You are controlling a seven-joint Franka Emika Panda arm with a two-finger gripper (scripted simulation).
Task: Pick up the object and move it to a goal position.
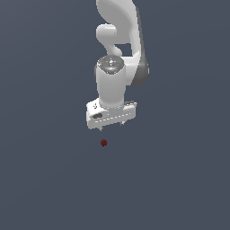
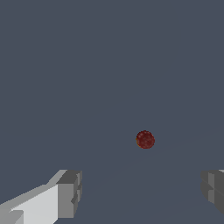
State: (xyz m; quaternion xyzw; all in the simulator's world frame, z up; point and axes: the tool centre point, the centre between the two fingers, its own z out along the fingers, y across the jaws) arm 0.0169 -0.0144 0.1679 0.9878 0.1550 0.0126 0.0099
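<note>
The blob (image 1: 103, 143) is seen as a tiny dark red ball with darker specks. It lies on the plain grey surface (image 1: 179, 179), alone, with nothing else near it. In the exterior view it is just below the white arm (image 1: 117, 49) and a little toward that view's left of the tool's middle.

The tool (image 1: 112, 124) is held above the blob and is not touching it. In the wrist view the 2 grey fingers (image 2: 69, 194) are set wide apart, and nothing is held between them. The blob (image 2: 145, 140) is seen past the fingers, about midway between them.

The blob is judged to be very light, because it is so small next to the tool. It looks round, so it may roll or slip away if it is pushed from 1 side only. How hard or soft it is cannot be told.

It is best taken at its middle, with 1 finger on each side. The tool should be lined up over it first, then lowered, then closed gently.
</note>
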